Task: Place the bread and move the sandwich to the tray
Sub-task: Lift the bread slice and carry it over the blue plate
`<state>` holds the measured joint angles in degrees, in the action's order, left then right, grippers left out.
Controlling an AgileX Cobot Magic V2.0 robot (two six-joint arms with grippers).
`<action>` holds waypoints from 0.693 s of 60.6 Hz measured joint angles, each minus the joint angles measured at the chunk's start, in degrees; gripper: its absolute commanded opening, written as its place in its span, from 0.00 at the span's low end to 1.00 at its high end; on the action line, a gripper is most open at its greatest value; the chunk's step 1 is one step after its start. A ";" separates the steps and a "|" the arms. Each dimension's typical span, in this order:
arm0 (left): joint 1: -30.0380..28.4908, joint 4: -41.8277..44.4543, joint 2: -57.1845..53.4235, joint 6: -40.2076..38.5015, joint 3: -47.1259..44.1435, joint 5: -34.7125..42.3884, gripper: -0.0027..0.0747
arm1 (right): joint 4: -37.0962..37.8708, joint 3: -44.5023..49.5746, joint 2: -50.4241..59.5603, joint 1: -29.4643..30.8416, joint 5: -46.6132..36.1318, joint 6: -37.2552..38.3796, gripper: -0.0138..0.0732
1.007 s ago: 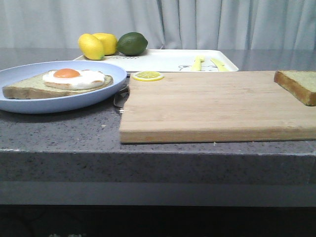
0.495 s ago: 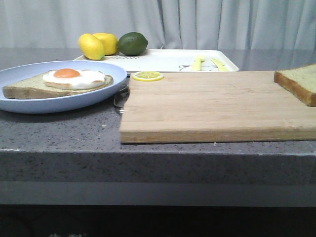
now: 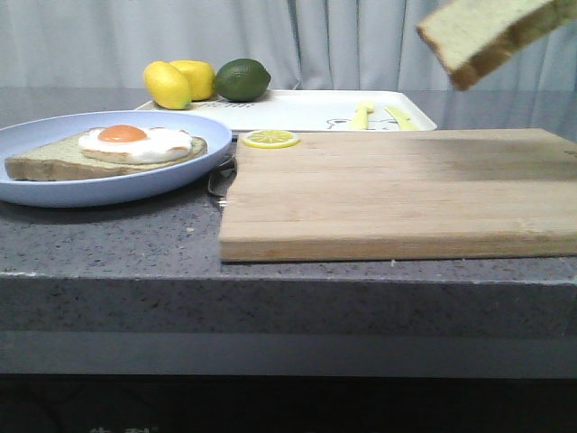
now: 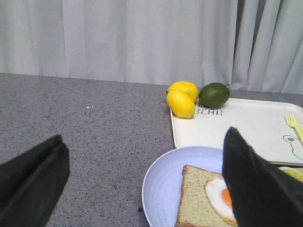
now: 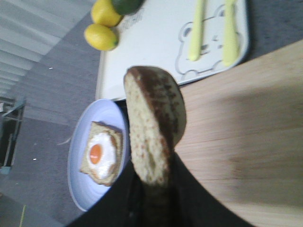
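The bread (image 3: 487, 32) hangs tilted in the air above the right end of the wooden cutting board (image 3: 397, 194). In the right wrist view my right gripper (image 5: 155, 187) is shut on the bread (image 5: 154, 127), holding it on edge over the board (image 5: 246, 142). The sandwich (image 3: 117, 149), egg on top, lies on the pale blue plate (image 3: 54, 191) at the left. The white tray (image 3: 297, 113) lies behind the board. My left gripper (image 4: 142, 189) is open and empty, above the plate's left rim (image 4: 158, 189), with the sandwich (image 4: 201, 203) beside its right finger.
Two lemons (image 3: 176, 83) and a lime (image 3: 242, 79) sit at the tray's far left corner. A yellow fork (image 3: 361, 115) and knife (image 3: 399, 117) lie on the tray's right part. A lemon slice (image 3: 270, 139) lies on the board's back left corner. Curtains hang behind the counter.
The bread lay on the right end of the board; it has risen into the air and shifted left, held by my right gripper. The sandwich and plate have not moved.
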<state>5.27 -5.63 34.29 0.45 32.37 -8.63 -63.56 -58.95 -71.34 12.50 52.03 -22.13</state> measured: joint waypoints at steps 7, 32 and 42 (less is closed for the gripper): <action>0.00 0.00 0.00 0.00 0.00 0.00 0.86 | -6.37 0.10 0.00 -7.27 -5.25 -0.65 0.09; 0.00 0.00 0.00 0.00 0.00 0.00 0.86 | -36.10 -1.19 -14.16 -35.67 -23.94 -15.43 0.09; 0.00 0.00 0.00 0.00 0.09 0.00 0.86 | -38.37 -7.26 -24.31 -41.03 -24.15 -19.61 0.09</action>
<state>5.27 -5.63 34.29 0.45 32.46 -8.63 -101.93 -66.21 -95.65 -28.53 27.88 -41.73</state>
